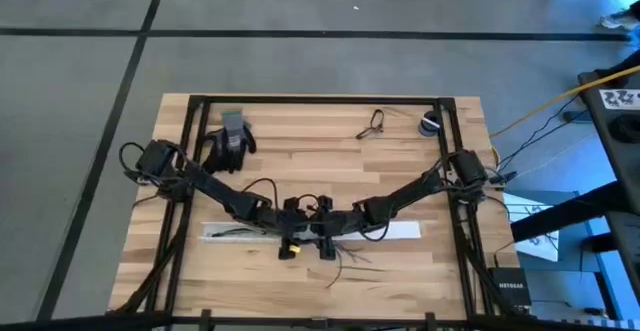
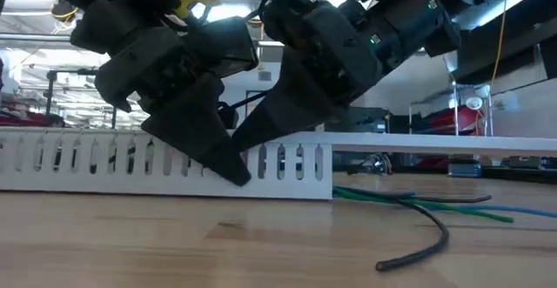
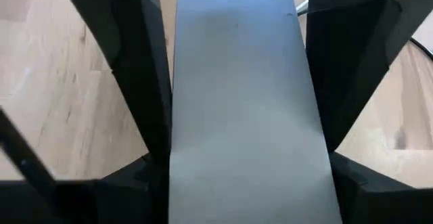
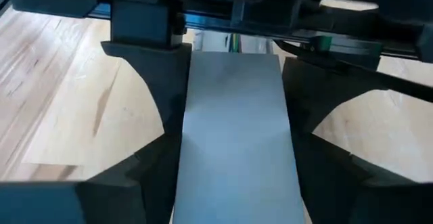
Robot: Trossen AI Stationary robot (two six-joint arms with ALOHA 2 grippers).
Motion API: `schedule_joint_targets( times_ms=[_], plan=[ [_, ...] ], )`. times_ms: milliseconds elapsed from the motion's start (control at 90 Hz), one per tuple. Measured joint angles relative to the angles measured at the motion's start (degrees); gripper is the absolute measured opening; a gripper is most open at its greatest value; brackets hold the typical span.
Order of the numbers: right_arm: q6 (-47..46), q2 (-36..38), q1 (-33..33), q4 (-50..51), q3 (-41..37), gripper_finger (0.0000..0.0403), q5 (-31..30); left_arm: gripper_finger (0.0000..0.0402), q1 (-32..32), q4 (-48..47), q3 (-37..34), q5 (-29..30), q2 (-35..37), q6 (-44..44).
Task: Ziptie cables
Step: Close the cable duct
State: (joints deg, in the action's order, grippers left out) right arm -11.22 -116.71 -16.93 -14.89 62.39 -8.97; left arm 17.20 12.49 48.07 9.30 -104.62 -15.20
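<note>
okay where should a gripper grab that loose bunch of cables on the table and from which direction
Grip the cables where the strands run together, just by the slotted white cable duct, not the splayed ends. Come straight down from above: they lie flat on the table, and both grippers, left gripper and right gripper, straddle the duct there.

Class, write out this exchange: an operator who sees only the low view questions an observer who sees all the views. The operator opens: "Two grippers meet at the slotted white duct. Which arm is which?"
Observer: From above, the left gripper and right gripper sit side by side over the middle of the white duct.
Operator: Are they gripping it?
Observer: In each wrist view the duct fills the gap between that arm's fingers, which touch its edges.
Operator: Anything behind the duct?
Observer: A dark glove lies near the left arm's base.
</note>
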Motion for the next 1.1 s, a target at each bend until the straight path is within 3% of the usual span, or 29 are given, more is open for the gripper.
schedule_joint_targets(
  times_ms=[200, 433, 556, 678, 900, 1100],
  plan=[
    [-0.26, 2.74, 0.15, 3.90, 0.01, 0.0237, -0.28, 0.0210, -0.12, 0.63, 0.17, 0.61, -0.08, 0.32],
    [-0.07, 5.56, 1.07, 7.75, -0.13, 0.0306, 1.33, 0.0210, -0.21, 1.66, 0.37, 1.00, -0.17, 0.43],
    [0.97, 6.18, 1.02, 8.25, -0.10, 0.0323, 1.89, 0.0210, -0.23, 1.22, 0.37, 0.98, -0.17, 0.13],
    [2.87, 8.59, 0.94, 9.24, -0.06, 0.0324, 0.63, 0.0210, -0.21, 1.05, 0.37, 0.77, -0.17, 0.07],
    [5.54, 14.67, 0.84, 19.62, -0.07, 0.0312, -1.50, 0.0210, -0.16, 0.83, 0.26, 0.51, -0.17, -0.04],
    [5.56, 15.26, -2.44, 14.12, -2.70, 0.0296, -1.06, 0.0210, -0.14, 1.36, 0.24, 0.44, -0.17, -0.02]
  ],
)
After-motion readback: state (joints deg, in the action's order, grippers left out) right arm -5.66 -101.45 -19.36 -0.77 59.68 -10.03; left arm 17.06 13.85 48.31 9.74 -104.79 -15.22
